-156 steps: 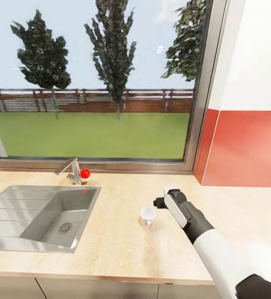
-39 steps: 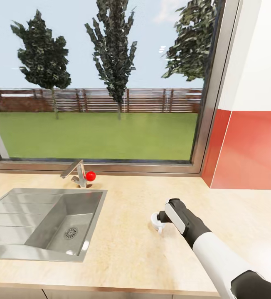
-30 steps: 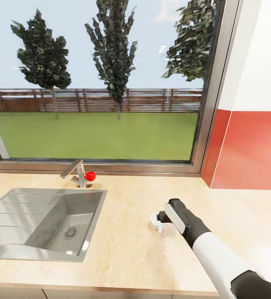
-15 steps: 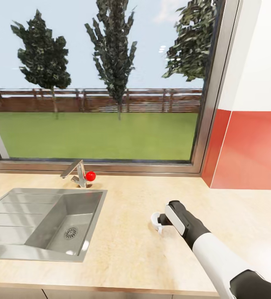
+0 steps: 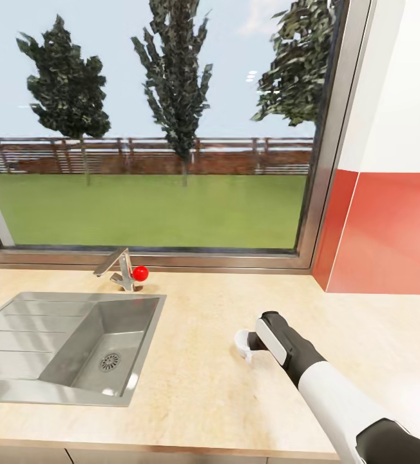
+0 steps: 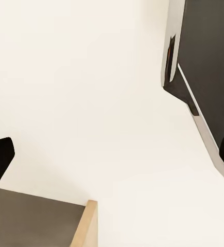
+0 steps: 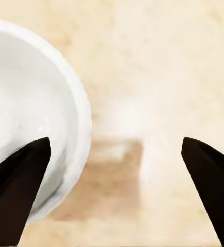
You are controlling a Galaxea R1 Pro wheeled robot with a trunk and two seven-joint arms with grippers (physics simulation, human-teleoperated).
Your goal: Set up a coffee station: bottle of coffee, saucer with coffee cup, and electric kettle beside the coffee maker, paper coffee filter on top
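My right gripper point(image 7: 114, 190) hangs just over the kitchen countertop point(image 5: 190, 386), fingers spread wide, one fingertip point(image 7: 19, 175) inside the coffee cup point(image 5: 241, 341), the other outside its rim. The cup sits at three o'clock from the sink point(image 5: 62, 345). My left gripper point(image 6: 112, 159) is also spread.

The head view looks forward and down over the kitchen countertop point(image 5: 190, 386) toward the window point(image 5: 152, 129). The right wrist view looks straight down, very close, at the coffee cup point(image 7: 34, 134), shared with the head view point(image 5: 243, 340). The left wrist view faces a pale wall point(image 6: 81, 92).
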